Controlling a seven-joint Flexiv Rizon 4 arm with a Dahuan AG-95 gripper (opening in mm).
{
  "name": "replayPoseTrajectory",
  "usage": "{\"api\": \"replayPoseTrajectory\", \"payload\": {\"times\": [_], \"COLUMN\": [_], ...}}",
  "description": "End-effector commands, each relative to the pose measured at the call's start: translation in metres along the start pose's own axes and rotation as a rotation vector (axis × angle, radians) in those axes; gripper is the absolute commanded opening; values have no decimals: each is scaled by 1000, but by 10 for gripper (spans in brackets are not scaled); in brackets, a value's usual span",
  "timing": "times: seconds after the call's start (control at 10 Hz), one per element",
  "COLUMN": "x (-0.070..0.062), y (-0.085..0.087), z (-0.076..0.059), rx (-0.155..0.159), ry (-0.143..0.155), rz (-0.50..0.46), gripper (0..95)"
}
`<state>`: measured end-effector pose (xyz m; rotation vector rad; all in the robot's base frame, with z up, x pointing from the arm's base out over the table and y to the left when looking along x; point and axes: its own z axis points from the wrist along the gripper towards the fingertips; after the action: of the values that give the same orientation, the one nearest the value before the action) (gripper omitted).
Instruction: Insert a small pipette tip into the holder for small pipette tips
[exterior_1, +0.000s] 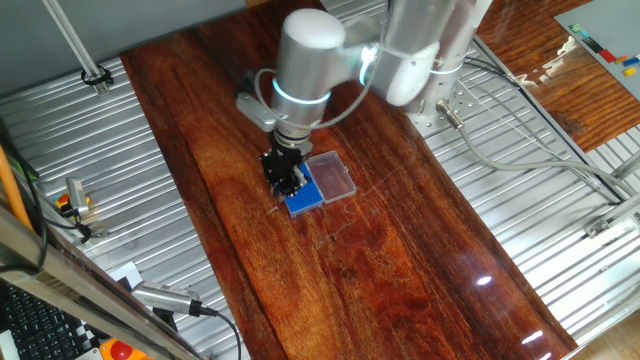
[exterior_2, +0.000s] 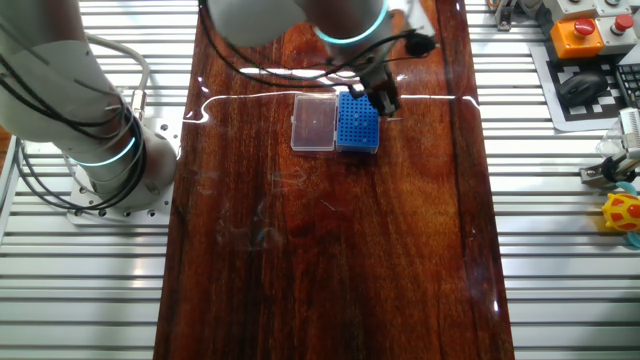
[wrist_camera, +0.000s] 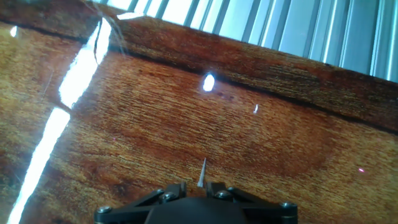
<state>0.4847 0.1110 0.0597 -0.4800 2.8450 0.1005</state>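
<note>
Small pipette tip (wrist_camera: 201, 173) is sitting pinched between the closed fingers of the gripper (wrist_camera: 198, 185), thin pale point sticking out past them toward the wood. Judging by looks: nearly weightless, thin-walled plastic, slick and easy to bend or cock sideways, so holding it up at the wide end and leaving the taper free seems right, light squeeze only

Holder for small pipette tips (exterior_1: 304, 193) is lying on the wooden table (exterior_1: 400, 270), blue, fine hole grid on top, with the clear lid panel (exterior_1: 331, 175) joined to it and folded flat alongside. Gripper (exterior_1: 287, 178) is hovering at the holder's edge on the side away from the lid; whether it's touching, can't tell

Views: hand view is showing the tip, but is showing no holder, just wood grain and glare. Both fixed views are showing holder (exterior_2: 358, 124), lid panel (exterior_2: 313, 123) and gripper (exterior_2: 383, 98), and the tip is small but can be made out there
</note>
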Motion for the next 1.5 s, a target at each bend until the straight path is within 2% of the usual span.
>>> {"api": "replayPoseTrajectory", "payload": {"times": [0.1, 0.3, 0.5, 0.6, 0.7, 0.8, 1.0, 1.1, 1.2, 1.5], "x": [-4, -3, -3, -3, -3, -3, -3, -3, -3, -3], "y": [-2, -9, -9, -9, -9, -9, -9, -9, -9, -9], "z": [-1, -2, -2, -2, -2, -2, -2, -2, -2, -2], "rx": [-27, -34, -49, -53, -50, -30, -22, -21, -26, -34], "ry": [78, 120, 144, 181, 198, 208, 217, 224, 244, 253], "rz": [4, -9, -17, -16, -17, -37, -57, -63, -74, -98], "gripper": [0, 0, 0, 0, 0, 0, 0, 0, 0, 0]}}
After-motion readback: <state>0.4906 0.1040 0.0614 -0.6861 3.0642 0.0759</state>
